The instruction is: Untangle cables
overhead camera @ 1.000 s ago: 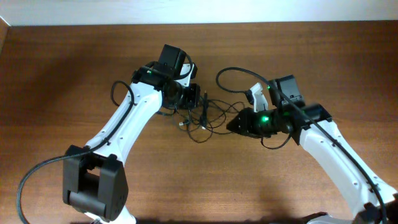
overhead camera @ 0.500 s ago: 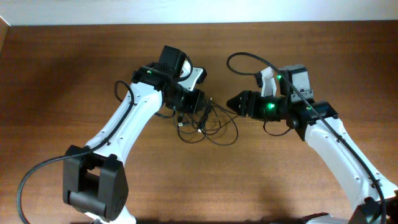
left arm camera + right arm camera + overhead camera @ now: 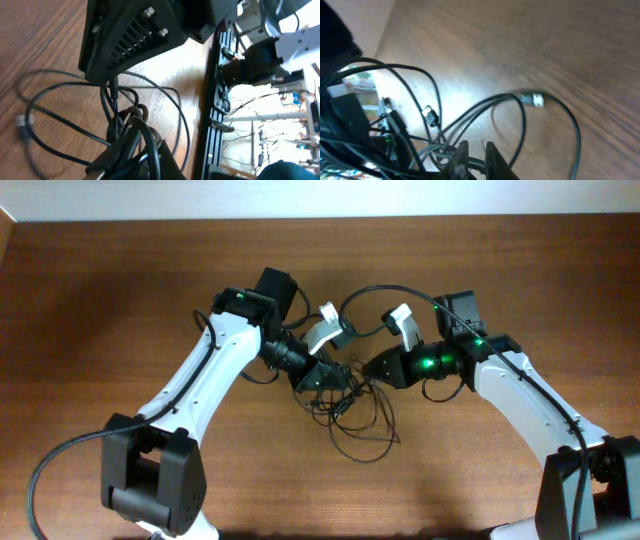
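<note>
The cables (image 3: 352,402) are a thin black tangle in the middle of the table, between my two grippers, with loose loops trailing toward the front. My left gripper (image 3: 322,376) is shut on a knotted bunch of the cables (image 3: 131,122), which runs up between its fingers (image 3: 165,161). From the other side my right gripper (image 3: 368,369) meets the same knot. In the right wrist view its fingertips (image 3: 493,156) stand almost together, with strands of the cables (image 3: 445,131) crossing between them. A small silver plug end (image 3: 536,99) lies on the wood beyond.
The wooden table (image 3: 120,300) carries nothing else. The two gripper heads are nearly touching over the tangle. Thick black arm cables (image 3: 385,290) arch above the right arm. The table's far edge meets a pale wall (image 3: 320,195).
Both grippers have come together over the tangle: the left moved slightly right and back toward me, the right moved slightly away from me. The right jaws were partly open and are now closing. The loops now hang farther toward the front.
</note>
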Controlling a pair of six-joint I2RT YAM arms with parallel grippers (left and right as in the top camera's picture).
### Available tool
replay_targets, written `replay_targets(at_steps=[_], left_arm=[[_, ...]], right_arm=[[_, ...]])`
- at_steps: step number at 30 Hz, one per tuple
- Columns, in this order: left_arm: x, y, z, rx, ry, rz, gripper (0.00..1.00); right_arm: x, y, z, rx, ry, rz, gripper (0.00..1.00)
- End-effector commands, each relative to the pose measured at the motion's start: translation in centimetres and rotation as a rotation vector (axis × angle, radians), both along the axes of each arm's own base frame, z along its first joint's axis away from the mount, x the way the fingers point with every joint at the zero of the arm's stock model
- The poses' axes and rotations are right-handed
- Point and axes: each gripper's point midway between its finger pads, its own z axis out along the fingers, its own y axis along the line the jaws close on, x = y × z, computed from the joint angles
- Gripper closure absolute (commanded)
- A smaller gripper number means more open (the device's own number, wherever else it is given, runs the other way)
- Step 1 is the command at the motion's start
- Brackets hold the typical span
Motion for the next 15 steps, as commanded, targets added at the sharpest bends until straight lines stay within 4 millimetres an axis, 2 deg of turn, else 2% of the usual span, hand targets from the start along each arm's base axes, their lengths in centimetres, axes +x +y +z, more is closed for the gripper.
replay_targets(at_steps=[1,3,6,10,15], left_arm=[[-0.3,-0.5,0.7,-0.079,-0.056,-0.073,1.00],[-0.3,-0.6,0.7,-0.095,-0.084,-0.095,1.00],[0.4,-1.0,0.7,-0.118,-0.107,-0.096,1.00],[0.1,-2.8,1.8,-0.268,-0.047,-0.109,1.00],[-0.1,-3.9,-0.2,-0.272,0.059,-0.106,1.00]], right_arm=[[-1.2,0.9,1.3,0.087,0.074,0.028,0.96],[-2.0,0.7,0.9,0.083,0.219,-0.035,0.96],[-2.6,0.6,0.7,0.084,0.340,-0.094,0.96],[-2.5,0.7,0.8,0.093,0.451,-0.170,0.96],[-3.3,2.1,0.6,0.071,0.452,-0.139,0.96]])
